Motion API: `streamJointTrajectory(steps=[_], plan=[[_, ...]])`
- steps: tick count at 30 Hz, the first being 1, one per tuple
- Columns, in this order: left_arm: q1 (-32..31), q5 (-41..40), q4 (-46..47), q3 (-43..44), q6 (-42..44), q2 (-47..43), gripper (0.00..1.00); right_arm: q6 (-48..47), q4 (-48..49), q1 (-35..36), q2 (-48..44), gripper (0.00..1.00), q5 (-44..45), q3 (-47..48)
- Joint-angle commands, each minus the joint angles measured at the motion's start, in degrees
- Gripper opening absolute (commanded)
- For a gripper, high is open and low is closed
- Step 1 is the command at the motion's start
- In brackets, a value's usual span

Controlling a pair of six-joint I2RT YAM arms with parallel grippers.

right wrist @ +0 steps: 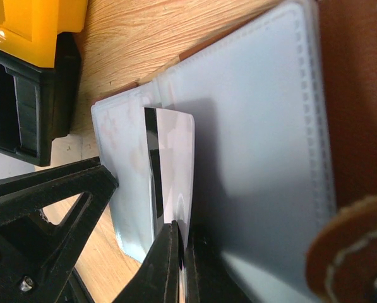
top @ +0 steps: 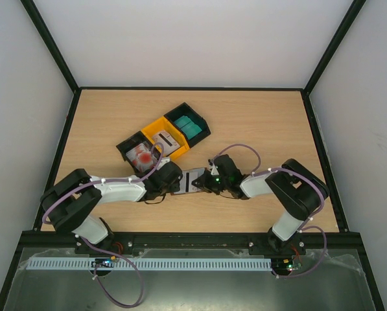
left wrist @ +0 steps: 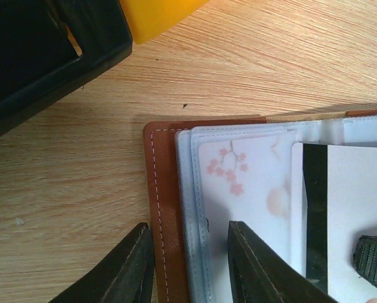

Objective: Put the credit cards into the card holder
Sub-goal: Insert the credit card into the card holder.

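Note:
The brown card holder [top: 192, 181] lies open on the table between both grippers, its clear sleeves [left wrist: 239, 189] facing up. My left gripper [left wrist: 191, 249] stands open over the holder's stitched brown edge [left wrist: 160, 208], with one finger outside it and the other on the sleeve. My right gripper [right wrist: 184, 230] is shut on a white credit card [right wrist: 175, 158] with a black stripe. It holds the card roughly flat over the sleeves [right wrist: 264, 126]. The same card [left wrist: 352, 202] lies over the sleeve in the left wrist view. More credit cards sit in the bins: red-and-white [top: 140, 155], grey [top: 165, 140] and teal [top: 189, 127].
A row of three small bins stands just behind the holder: a black bin [top: 125, 148], a yellow bin [top: 155, 126] and a black bin [top: 180, 110]. The nearest black bin [left wrist: 43, 69] and the yellow bin [left wrist: 156, 16] are close to my left gripper.

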Motion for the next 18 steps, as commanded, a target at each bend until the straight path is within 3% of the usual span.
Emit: streamJointTrajectory(steps=[1, 18], plan=[[-0.3, 1.3, -4.5, -1.4, -0.1, 2.8, 0.34, -0.8, -13.1, 0.6, 2.5, 0.02, 2.6, -1.8], [-0.3, 2.3, -3.3, -1.3, 1.0, 3.1, 0.32, -4.3, -12.5, 1.8, 8.1, 0.02, -0.4, 2.8]])
